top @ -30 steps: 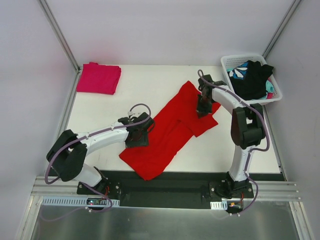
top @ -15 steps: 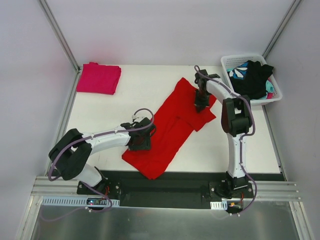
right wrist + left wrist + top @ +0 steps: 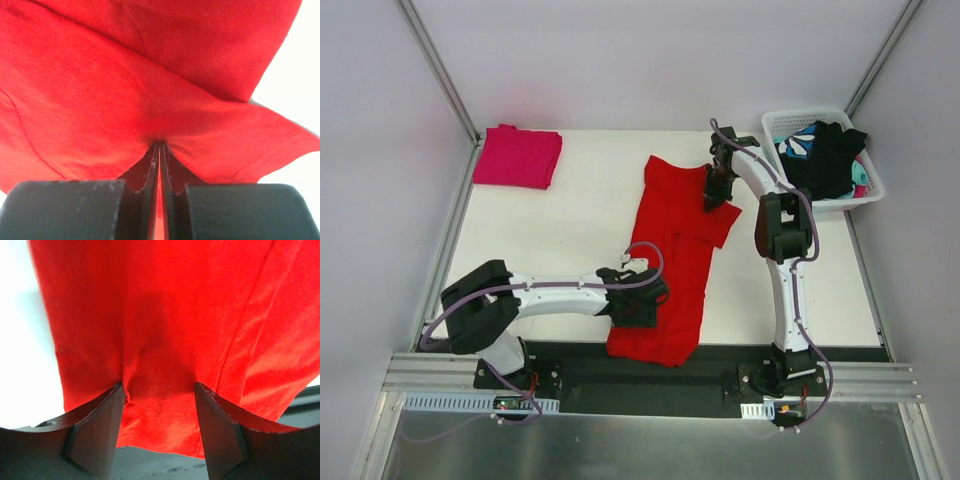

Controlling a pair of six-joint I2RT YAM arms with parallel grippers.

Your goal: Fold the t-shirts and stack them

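The large red t-shirt (image 3: pixel 672 250) lies stretched in a long strip from the table's back centre to its near edge. My right gripper (image 3: pixel 713 196) is shut on a pinch of its far end, seen up close as red cloth (image 3: pixel 125 75) drawn into the closed fingertips (image 3: pixel 160 146). My left gripper (image 3: pixel 638 304) sits on the shirt's near end. Its fingers (image 3: pixel 102 415) stand apart with flat red cloth (image 3: pixel 160 315) between them, creased against the left one. A folded magenta-pink t-shirt (image 3: pixel 517 156) rests at the back left corner.
A white basket (image 3: pixel 866 186) at the back right holds a black garment (image 3: pixel 825 160) and a teal-and-white patterned one (image 3: pixel 798 140). The shirt's hem reaches the dark rail (image 3: pixel 580 360) at the table's near edge. Frame posts rise at both back corners.
The red shirt has swung from a diagonal to nearly straight front-to-back. My right gripper pulled its far end back and left; my left gripper slid right and nearer, and the near end moved with it.
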